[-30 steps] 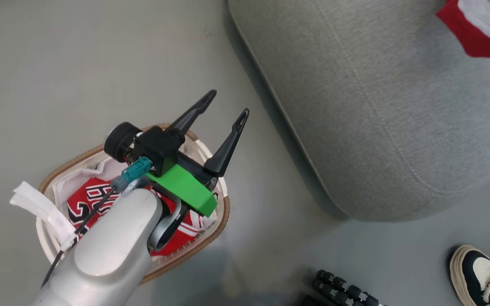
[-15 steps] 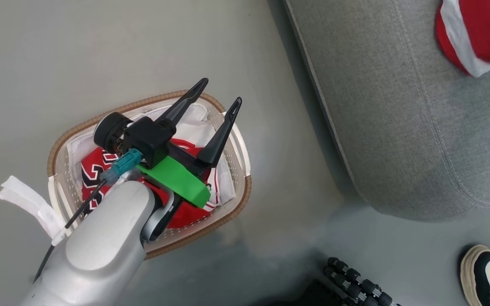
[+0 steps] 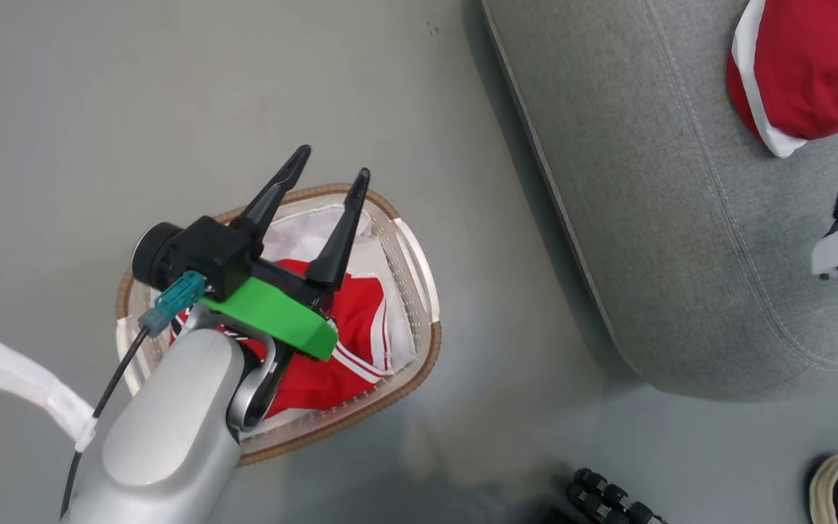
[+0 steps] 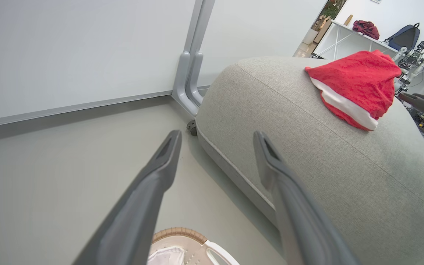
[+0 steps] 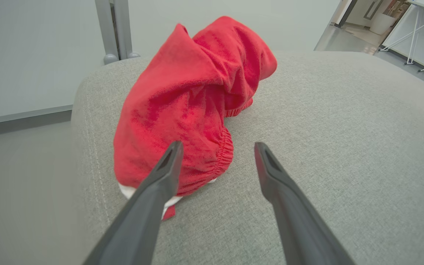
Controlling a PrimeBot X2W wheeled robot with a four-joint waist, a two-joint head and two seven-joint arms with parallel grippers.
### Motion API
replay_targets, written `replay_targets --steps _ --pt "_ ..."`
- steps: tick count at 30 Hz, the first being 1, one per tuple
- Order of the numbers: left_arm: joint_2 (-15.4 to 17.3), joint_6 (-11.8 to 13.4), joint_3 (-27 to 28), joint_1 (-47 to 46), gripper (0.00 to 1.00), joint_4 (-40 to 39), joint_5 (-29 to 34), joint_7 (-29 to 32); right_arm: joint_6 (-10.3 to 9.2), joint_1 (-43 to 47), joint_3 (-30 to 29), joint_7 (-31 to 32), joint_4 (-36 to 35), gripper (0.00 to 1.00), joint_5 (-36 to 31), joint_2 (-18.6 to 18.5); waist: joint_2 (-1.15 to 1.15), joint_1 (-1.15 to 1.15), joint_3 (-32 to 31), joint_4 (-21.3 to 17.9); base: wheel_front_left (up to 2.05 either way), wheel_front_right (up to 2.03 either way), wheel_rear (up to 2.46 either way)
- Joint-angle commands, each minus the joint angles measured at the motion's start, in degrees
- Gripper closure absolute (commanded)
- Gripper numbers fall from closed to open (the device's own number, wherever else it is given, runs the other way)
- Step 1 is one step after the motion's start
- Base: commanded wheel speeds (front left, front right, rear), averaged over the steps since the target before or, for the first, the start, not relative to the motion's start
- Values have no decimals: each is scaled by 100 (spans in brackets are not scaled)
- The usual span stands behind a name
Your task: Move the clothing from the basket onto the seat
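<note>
On the seat (image 5: 344,129), red shorts (image 5: 193,95) heaped ahead of right tool (image 5: 217,147), spread and empty; elastic waistband plain from that wrist. From the head, red garment (image 3: 361,320) in basket (image 3: 398,240) below released left tool (image 3: 333,161).

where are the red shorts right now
The red shorts lie crumpled on the seat, upper right in the head view, just beyond the open right gripper.

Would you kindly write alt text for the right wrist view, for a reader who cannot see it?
A crumpled red garment with an elastic waistband and white trim lies on the grey seat. The right end effector points at it from close by, its jaws spread open and holding nothing.
</note>
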Motion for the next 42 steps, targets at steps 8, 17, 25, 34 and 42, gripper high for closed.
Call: replay_targets --steps 8,17,25,34,42 --pt "-230 -1 1057 567 0 -35 331 1 -8 467 609 -13 -464 0 232 337 0 0 -622 531 0 0 0" --pt "-547 -1 2140 980 0 154 687 2 -8 378 1443 -13 -548 0 273 556 0 0 -1105 1182 0 0 0" --pt "-728 -1 2787 1233 0 322 1066 2 -8 287 1997 -13 -493 0 239 650 0 0 -1424 1579 0 0 0" --pt "-908 -1 3232 1644 0 464 1325 2 -8 604 2107 -13 -483 0 338 760 0 0 -1893 1741 0 0 0" --pt "-1045 -1 3530 2135 0 400 1433 1 -8 1129 2156 -13 -407 0 334 797 0 0 -2322 1699 0 0 0"
